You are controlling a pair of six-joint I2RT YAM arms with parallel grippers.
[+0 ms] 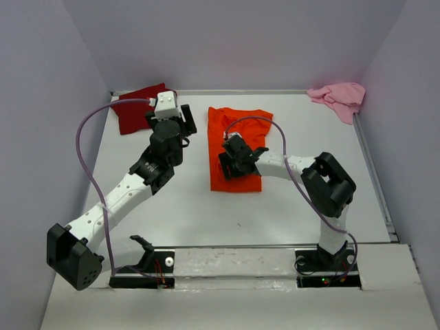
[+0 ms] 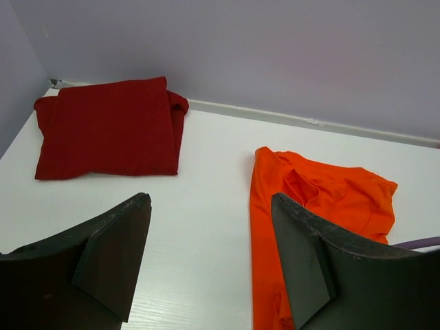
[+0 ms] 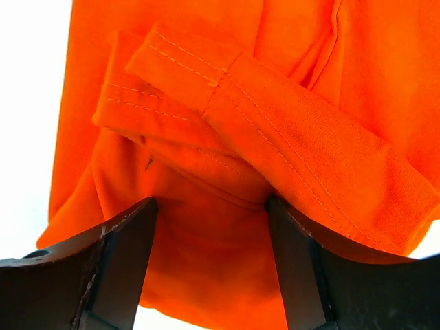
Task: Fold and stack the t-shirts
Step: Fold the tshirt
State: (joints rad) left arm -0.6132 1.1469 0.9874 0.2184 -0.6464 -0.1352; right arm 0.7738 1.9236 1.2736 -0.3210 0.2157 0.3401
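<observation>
The bright orange t-shirt (image 1: 237, 141) lies partly folded in a long strip at mid-table. My right gripper (image 1: 228, 163) is low over its near half, jaws open and pressed into the cloth. In the right wrist view (image 3: 211, 206) orange cloth (image 3: 206, 254) fills the gap, and a hemmed fold (image 3: 302, 144) lies over the right finger. The dark red t-shirt (image 1: 137, 108) lies folded at the back left. My left gripper (image 1: 185, 120) hovers open and empty between it and the orange one (image 2: 210, 206). The pale pink t-shirt (image 1: 339, 97) is crumpled at the back right corner.
Grey walls close in the white table (image 1: 179, 206) on the left, back and right. A purple cable (image 1: 86, 148) loops from the left arm. The dark red shirt (image 2: 106, 127) and the orange shirt (image 2: 323, 199) show ahead in the left wrist view.
</observation>
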